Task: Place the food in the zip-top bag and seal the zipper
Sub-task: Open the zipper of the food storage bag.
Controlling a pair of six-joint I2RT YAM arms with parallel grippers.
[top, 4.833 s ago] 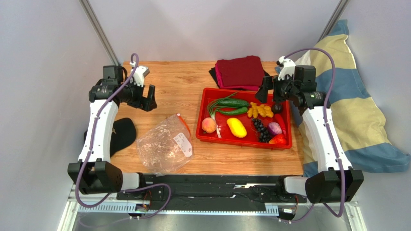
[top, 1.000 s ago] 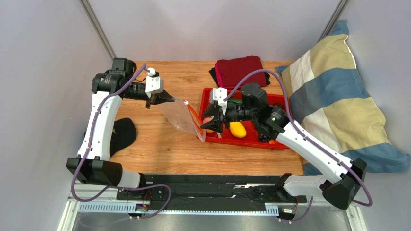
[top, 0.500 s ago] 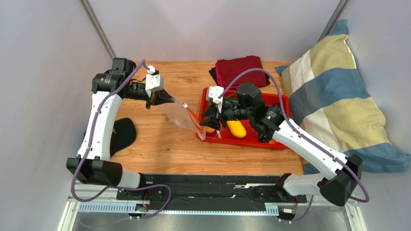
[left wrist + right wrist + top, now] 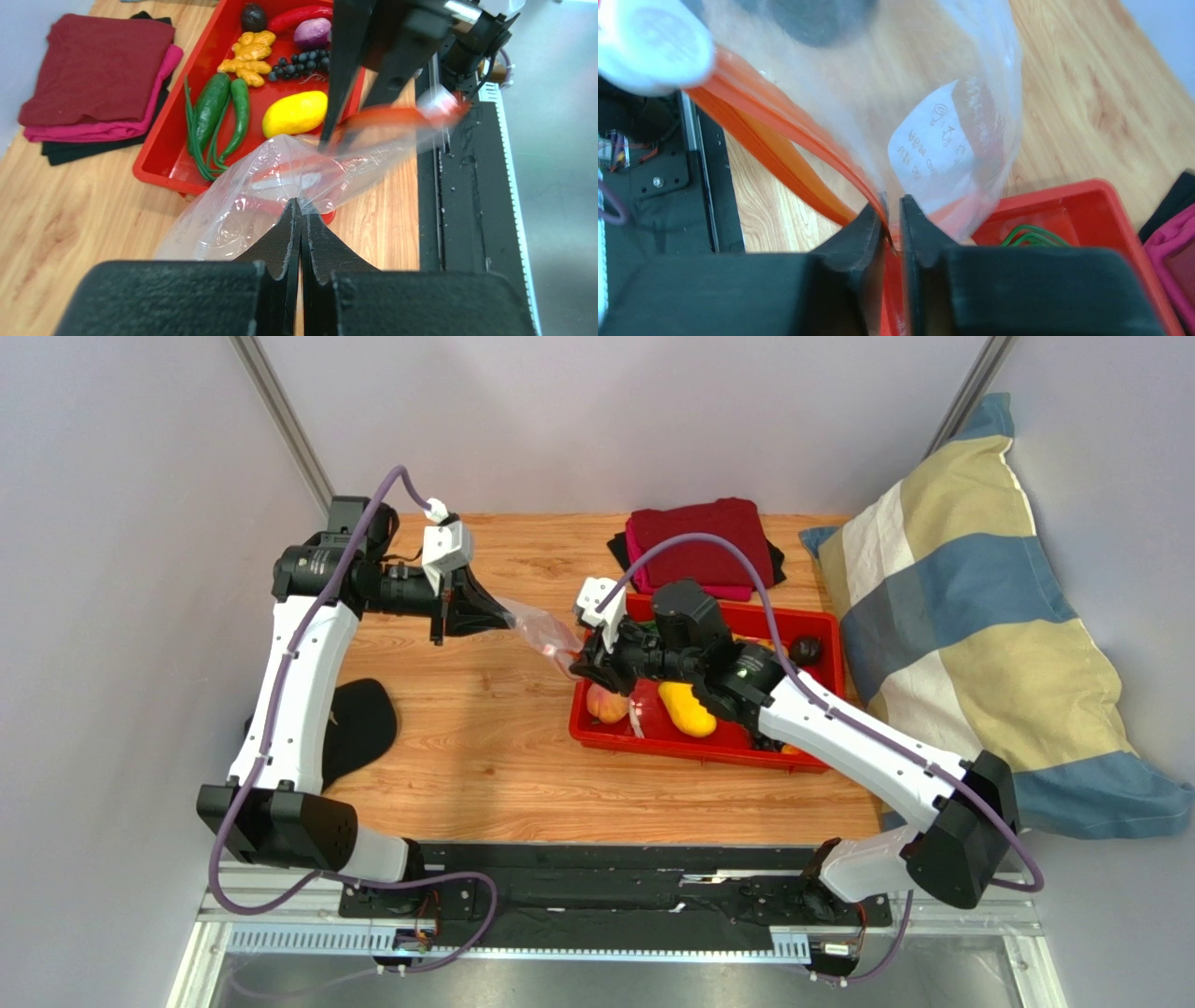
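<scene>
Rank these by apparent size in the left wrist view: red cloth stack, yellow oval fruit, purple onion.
1. red cloth stack
2. yellow oval fruit
3. purple onion, which lies farther from the camera

left tool: jaws pressed together, arm reaching inward | right tool: jaws a sliver apart, arm stretched leftward

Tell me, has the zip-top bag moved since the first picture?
Yes. The zip-top bag went from the bare wood toward the red tray, now held up between both grippers.
</scene>
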